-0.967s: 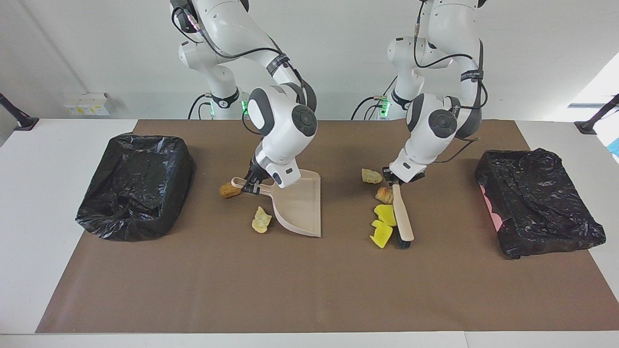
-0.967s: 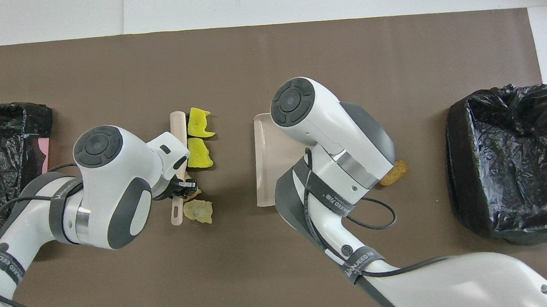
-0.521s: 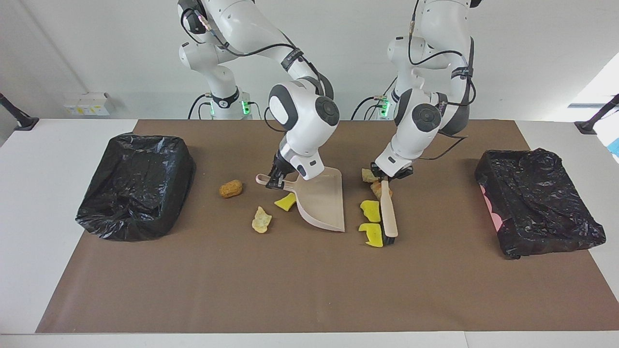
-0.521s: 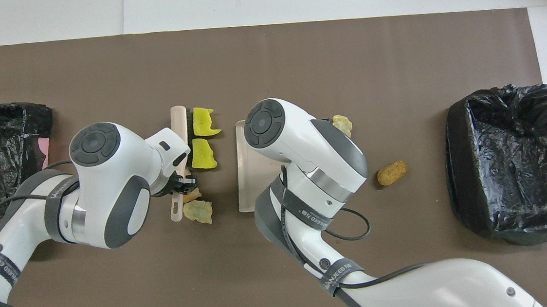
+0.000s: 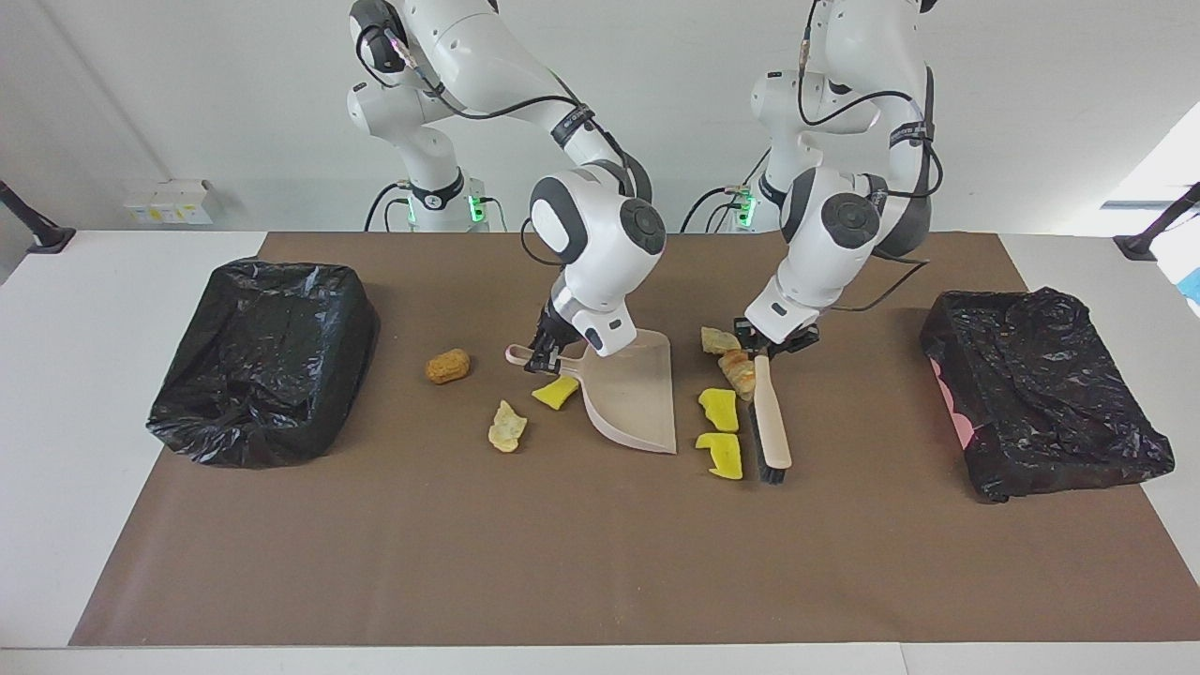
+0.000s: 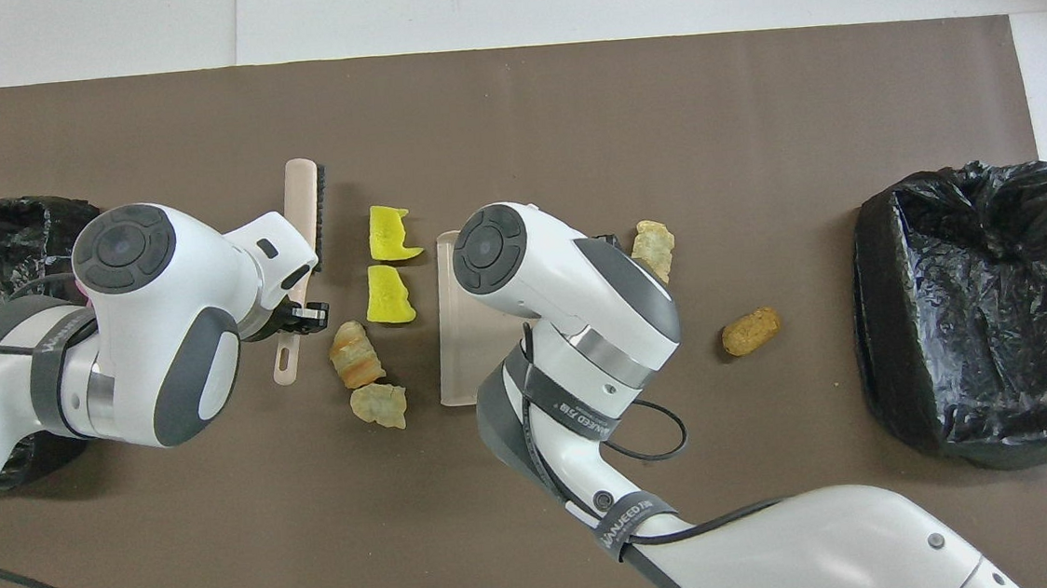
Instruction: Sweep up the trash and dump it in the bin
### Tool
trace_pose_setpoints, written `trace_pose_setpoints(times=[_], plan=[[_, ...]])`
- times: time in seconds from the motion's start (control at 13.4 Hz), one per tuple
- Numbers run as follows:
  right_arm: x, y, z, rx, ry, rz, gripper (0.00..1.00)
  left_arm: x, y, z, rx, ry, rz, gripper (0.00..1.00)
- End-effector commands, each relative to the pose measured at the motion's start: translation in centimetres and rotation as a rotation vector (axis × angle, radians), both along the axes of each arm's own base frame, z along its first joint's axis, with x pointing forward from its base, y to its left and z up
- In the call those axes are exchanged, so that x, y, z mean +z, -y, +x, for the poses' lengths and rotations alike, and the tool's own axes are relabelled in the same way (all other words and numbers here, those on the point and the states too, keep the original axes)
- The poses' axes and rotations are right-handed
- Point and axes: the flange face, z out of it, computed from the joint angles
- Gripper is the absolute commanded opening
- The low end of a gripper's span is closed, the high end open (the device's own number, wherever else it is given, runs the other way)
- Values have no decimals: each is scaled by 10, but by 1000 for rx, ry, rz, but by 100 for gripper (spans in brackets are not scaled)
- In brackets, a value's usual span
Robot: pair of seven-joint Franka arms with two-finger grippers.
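A: Gripping what, each arm?
B: Left gripper (image 5: 761, 345) clamps the beige black-bristled brush (image 5: 772, 422); right gripper (image 5: 542, 357) pinches the beige plastic dustpan (image 5: 637, 398).
A: The trash?
B: Yellow sponge chunks (image 5: 720, 434) lie between brush and dustpan.

dustpan (image 5: 637, 398): shifted toward yellow scraps (image 5: 720, 410) | brush (image 5: 772, 422): pulled off scraps, toward left arm's end

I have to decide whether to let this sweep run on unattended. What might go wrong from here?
Three scraps lie on the handle side of the dustpan, away from its open lip, so a sweep by the brush toward it would likely miss them. The right gripper pinches only the thin handle; the pan may twist when pushed. The two yellow chunks near the lip could slip past its ends.
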Motion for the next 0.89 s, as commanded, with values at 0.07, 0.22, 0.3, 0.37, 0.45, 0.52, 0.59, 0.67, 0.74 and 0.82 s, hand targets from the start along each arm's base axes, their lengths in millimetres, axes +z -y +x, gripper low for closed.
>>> trace_pose_setpoints(times=[0.07, 0.22, 0.3, 0.37, 0.45, 0.52, 0.59, 0.67, 0.74, 0.82], plan=[[-11, -5, 1, -24, 8, 26, 0, -8, 21, -22, -77, -75, 52, 0], [-12, -6, 0, -24, 9, 30, 0, -7, 43, -42, -128, -85, 61, 0], [-12, -5, 1, -26, 9, 30, 0, -11, 48, -58, -151, -96, 67, 0], [-13, -5, 1, -26, 8, 29, 0, -15, 50, -74, -195, -111, 70, 0], [-13, -4, 1, -27, 7, 29, 0, -17, 55, -84, -224, -122, 72, 0], [-14, -3, 1, -28, 6, 28, 0, -15, 65, -90, -236, -126, 65, 0], [-14, -3, 1, -28, 6, 28, 0, -14, 74, -96, -231, -137, 42, 0], [-15, -2, 1, -30, 4, 26, 0, -12, 84, -101, -218, -147, 12, 0], [-15, 1, 2, -32, 2, 21, 0, -7, 88, -101, -181, -152, -29, 0], [-14, 5, 4, -40, -1, 18, 0, 2, 92, -101, -89, -159, -81, 0]])
